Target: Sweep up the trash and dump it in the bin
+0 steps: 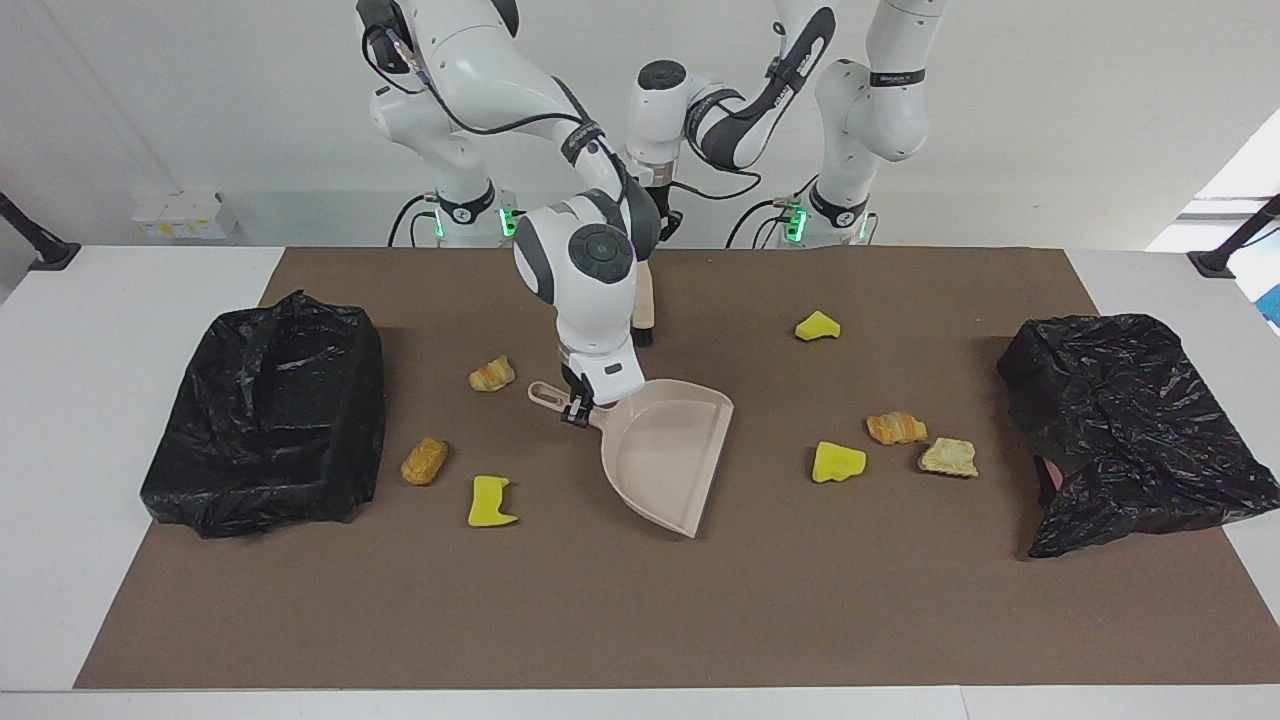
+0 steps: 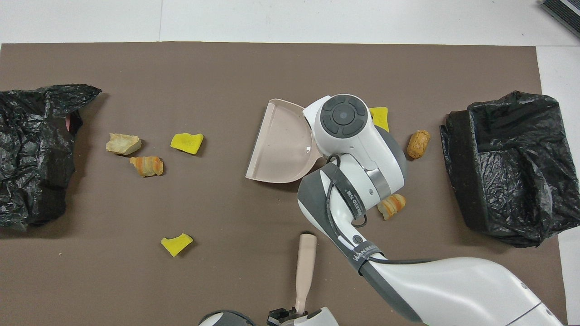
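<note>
Seven trash bits [image 1: 838, 462] lie scattered on the worktop [image 1: 640, 600] around the dustpan [image 1: 665, 455]. The right gripper [image 1: 578, 412] has its jaws clenched on the dustpan's handle. The left gripper [image 2: 284, 313], jaws still open, is closing on a beige brush handle [image 2: 304, 265].

"WANJEER"-like lettering on a black strap [image 2: 365, 251] – right arm, hardly legible
</note>
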Tool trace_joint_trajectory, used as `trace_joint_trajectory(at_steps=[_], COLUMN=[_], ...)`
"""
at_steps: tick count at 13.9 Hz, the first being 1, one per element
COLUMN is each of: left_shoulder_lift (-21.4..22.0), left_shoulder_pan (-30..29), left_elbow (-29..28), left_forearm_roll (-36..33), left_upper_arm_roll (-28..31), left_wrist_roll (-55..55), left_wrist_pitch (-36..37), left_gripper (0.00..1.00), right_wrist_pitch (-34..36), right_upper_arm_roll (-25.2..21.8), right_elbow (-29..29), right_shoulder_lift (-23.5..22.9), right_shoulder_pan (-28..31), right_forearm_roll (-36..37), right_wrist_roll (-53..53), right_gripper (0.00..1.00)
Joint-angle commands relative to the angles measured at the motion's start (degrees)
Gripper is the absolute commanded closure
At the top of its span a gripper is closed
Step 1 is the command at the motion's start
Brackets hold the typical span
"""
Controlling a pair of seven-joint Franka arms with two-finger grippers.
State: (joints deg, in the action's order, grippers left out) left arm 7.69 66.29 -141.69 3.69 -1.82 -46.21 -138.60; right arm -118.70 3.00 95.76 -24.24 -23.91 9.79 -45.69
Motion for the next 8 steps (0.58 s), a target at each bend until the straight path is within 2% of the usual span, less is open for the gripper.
trace_joint_trajectory(at_steps=[1, 3, 5, 8], left_shoulder_lift=[2.2, 4.1, 7.2, 10.6], left_shoulder_pan=[-0.7, -3.2, -7.2, -14.7], left_elbow=[-0.1, -0.1, -0.1, -0.1], left_forearm_roll=[0.0, 0.0, 0.0, 0.0], left_upper_arm_roll=[0.3, 0.3, 0.3, 0.3], left_wrist_roll=[-0.6, -0.6, -1.1, -1.4], left_wrist_pitch=[3.4, 7.1, 13.1, 20.1], left_gripper=[1.00, 1.00, 1.00, 1.00], right_wrist_pitch=[-5.6, -5.2, -3.3, -0.7], right_upper_arm_roll=[0.4, 0.7, 0.6, 0.8], right_elbow=[5.9, 5.9, 6.0, 6.2], right_shoulder_lift=[3.7, 4.1, 4.7, 5.3], right_shoulder_pan=[0.9, 0.1, -2.1, -2.5], right_forearm_roll=[7.7, 12.2, 13.1, 12.4], right_wrist_roll=[-6.2, -6.7, -10.9, -11.4], right_gripper=[1.00, 1.00, 1.00, 1.00])
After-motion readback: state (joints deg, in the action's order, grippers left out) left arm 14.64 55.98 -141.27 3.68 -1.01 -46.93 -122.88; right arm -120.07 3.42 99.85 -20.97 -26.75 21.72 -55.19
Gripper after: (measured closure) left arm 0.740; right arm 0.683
